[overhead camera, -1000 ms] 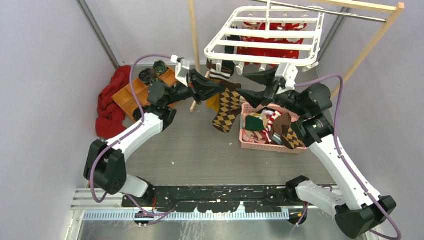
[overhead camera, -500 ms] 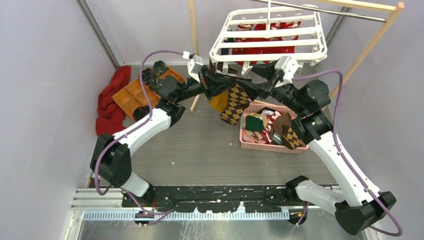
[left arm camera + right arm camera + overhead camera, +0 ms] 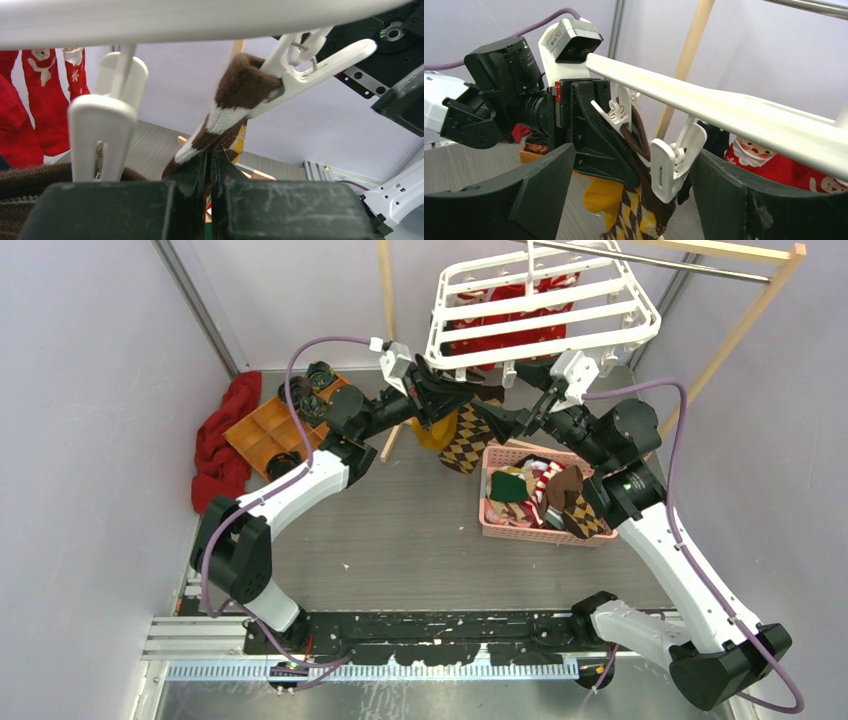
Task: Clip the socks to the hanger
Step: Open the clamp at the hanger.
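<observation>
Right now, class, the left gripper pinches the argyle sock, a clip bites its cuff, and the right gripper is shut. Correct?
No. The right gripper is open, fingers wide apart, as the right wrist view shows. The left gripper does pinch the sock, and a clip does bite its cuff.

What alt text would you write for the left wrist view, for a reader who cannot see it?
A brown argyle sock hangs by its cuff from a white clip under the white hanger bar, while the left gripper, jaws shut, pinches the sock lower down. A second clip dangles at left, with red Christmas socks behind it.
</observation>
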Controlling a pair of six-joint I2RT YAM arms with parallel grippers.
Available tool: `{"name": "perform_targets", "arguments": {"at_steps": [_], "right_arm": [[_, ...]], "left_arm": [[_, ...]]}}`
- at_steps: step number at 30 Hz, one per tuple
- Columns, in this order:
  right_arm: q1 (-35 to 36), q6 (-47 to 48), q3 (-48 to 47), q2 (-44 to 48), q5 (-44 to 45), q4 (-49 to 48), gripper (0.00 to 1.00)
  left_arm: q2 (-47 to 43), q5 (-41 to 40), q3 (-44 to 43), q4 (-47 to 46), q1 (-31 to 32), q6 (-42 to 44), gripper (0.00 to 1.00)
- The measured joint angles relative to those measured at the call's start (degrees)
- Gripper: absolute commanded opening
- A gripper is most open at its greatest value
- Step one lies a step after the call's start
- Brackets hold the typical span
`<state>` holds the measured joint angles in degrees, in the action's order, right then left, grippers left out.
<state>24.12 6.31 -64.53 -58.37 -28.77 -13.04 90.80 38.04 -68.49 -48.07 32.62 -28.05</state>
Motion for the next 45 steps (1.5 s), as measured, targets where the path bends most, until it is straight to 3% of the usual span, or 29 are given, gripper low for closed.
{"name": "perform_targets", "arguments": {"at_steps": [6,15,33,45], "right_arm": [[-3.8,-2.4,0.0,0.6,-1.7,0.0,0.97],[-10.1,-8.8,0.0,0.3,-9.1,-5.0,0.98],[-13.9,-21.2,0.0,-4.7,-19.3,-16.9,0.96],[-14.0,-26.8,-0.8,-7.0,-20.9,-21.8,0.92]], "left_arm": [[0.9,-0.7,-0.6,0.0,0.0,-0.1,0.00],[1.0,-1.0,-0.7,-0.2,-0.2,-0.6,0.00],[1.9,-1.6,-1.0,-2.3,-0.9,-3.1,0.00],[1.9,-1.6,-1.0,-2.4,-1.0,-3.3,0.00]]}}
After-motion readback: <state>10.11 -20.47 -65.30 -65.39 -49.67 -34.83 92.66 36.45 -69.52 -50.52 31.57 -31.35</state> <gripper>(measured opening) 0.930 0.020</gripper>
